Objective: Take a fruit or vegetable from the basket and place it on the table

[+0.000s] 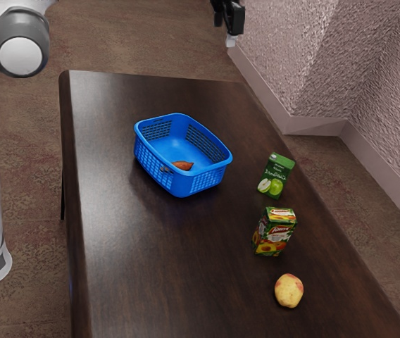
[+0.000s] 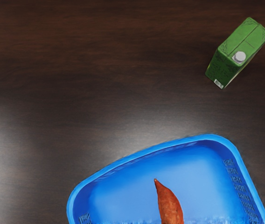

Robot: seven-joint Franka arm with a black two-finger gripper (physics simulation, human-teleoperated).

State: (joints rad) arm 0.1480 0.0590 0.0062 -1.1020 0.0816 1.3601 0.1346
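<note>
- Exterior view: black gripper (image 1: 230, 35), one, at the upper edge, apart from table and goods; spread or pressed together, cannot tell.
- Sweet potato (image 1: 182, 165), one, orange-brown, inside blue basket (image 1: 207, 181), on dark wooden table (image 1: 151, 274).
- Green carton (image 1: 277, 174), upright, near basket; patterned carton (image 1: 274, 232), upright, next along.
- Yellow-and-red fruit or vegetable (image 1: 289, 290), on bare tabletop, near patterned carton.
- Wrist view: sweet potato, tapered, pointed tip, on basket floor; green carton, white cap on top, outside basket, well apart from rim.
</note>
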